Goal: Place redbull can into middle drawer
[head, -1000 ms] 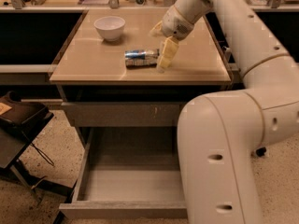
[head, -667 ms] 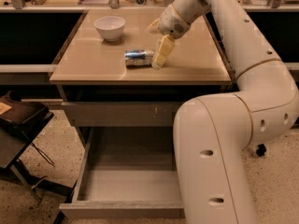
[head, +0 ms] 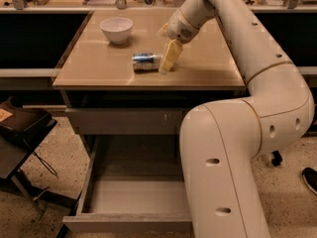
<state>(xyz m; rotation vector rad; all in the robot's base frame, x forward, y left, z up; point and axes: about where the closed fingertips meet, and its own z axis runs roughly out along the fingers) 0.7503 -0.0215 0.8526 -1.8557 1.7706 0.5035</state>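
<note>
Camera view, left to right. At far left a dark stand [head: 20,128] is sitting on the speckled floor beside the cabinet. On the table [head: 84,68] a white bowl [head: 117,29] is standing upright toward the back left, well apart from the can [head: 147,62]. The can is lying on its side near the table's middle, with its long axis running left to right, roughly parallel to the front edge. The gripper [head: 164,53] is hanging just at the can's right end, and the arm [head: 247,133] is reaching in from the right foreground and bending over the table. The fingers [head: 169,58] are standing apart and holding nothing; the longer one is pointing down at the can's right end cap, either touching it or just beside it, and the other is showing only as a short tip higher up beside the wrist. The can is therefore lying to the left of the fingers, end-on to them. A secure grasp is judged to call for the jaws to close across the round body rather than along its length. Below the table, a closed drawer front [head: 124,120] is showing pale scratches. Beneath it the drawer [head: 133,195] is standing pulled out, with nothing showing on its grey floor, waiting for the can.
</note>
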